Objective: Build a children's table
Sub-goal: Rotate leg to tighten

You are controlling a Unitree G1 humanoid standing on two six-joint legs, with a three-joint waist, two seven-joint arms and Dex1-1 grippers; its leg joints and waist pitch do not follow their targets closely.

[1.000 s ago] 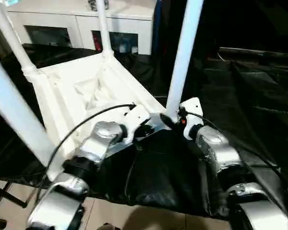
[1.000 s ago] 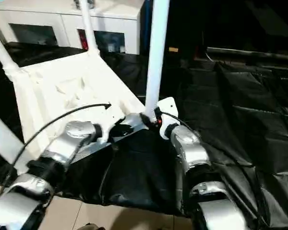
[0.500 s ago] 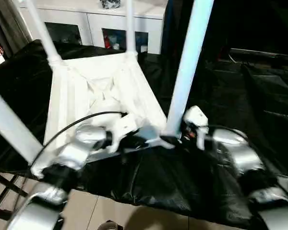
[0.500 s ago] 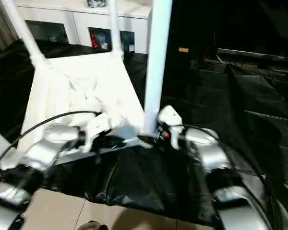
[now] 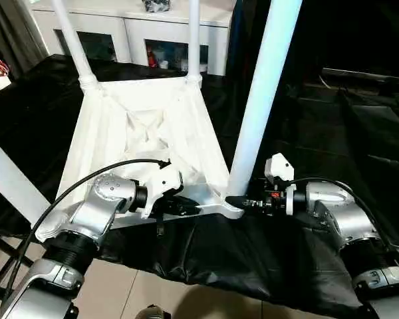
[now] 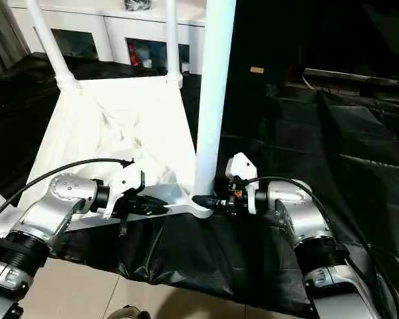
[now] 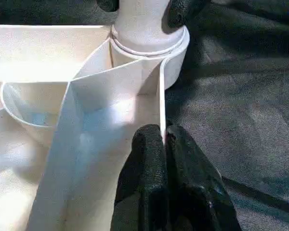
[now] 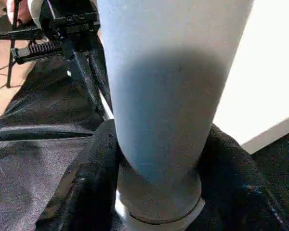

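The left end effector is pinching the upturned white plastic tabletop's rim; beside it, the right end effector is clasping the white tubular leg at its corner socket.

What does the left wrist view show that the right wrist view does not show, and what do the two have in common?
Left wrist view: the left gripper pinching a thin rib on the underside of the table top, and the curved wall of the corner socket.

Right wrist view: the right gripper with a finger on each side of the leg, a black stand behind, and bare floor.

Both: the same leg standing in its corner socket, and the black cloth under the table.
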